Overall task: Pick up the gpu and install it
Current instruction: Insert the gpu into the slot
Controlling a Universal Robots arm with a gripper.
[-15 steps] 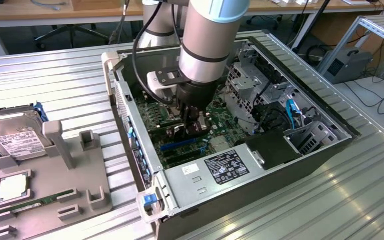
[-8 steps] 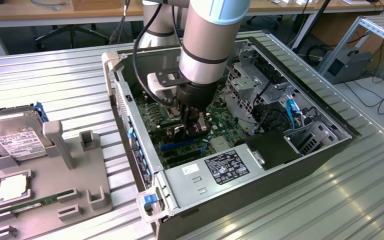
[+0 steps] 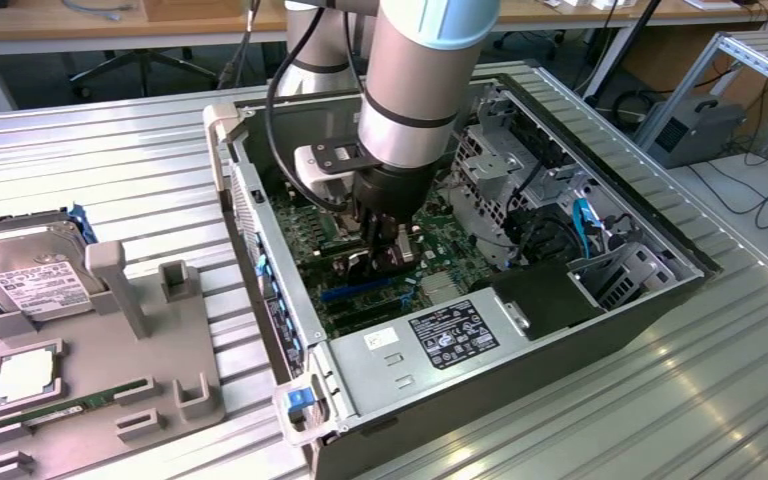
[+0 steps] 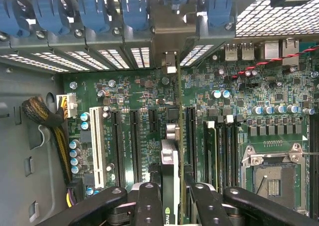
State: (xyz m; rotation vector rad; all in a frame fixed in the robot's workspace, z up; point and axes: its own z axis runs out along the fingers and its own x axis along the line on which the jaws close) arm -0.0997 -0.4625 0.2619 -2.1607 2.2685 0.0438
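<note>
Robot arm (image 3: 404, 100) holding the gpu (image 4: 169, 176) inside an open computer case (image 3: 598, 330).
Its fingers (image 4: 148, 206) are closed narrowly on the gpu, which stands on edge between them, low over the green motherboard (image 4: 239, 101) among the expansion slots. A hard drive (image 3: 24, 275) lies outside on the counter (image 3: 117, 160).

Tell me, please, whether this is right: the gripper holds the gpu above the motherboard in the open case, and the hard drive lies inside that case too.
Not quite: the hard drive lies outside the case, on the grey holder at the exterior view's left. The gripper does hold the gpu above the motherboard.
</note>
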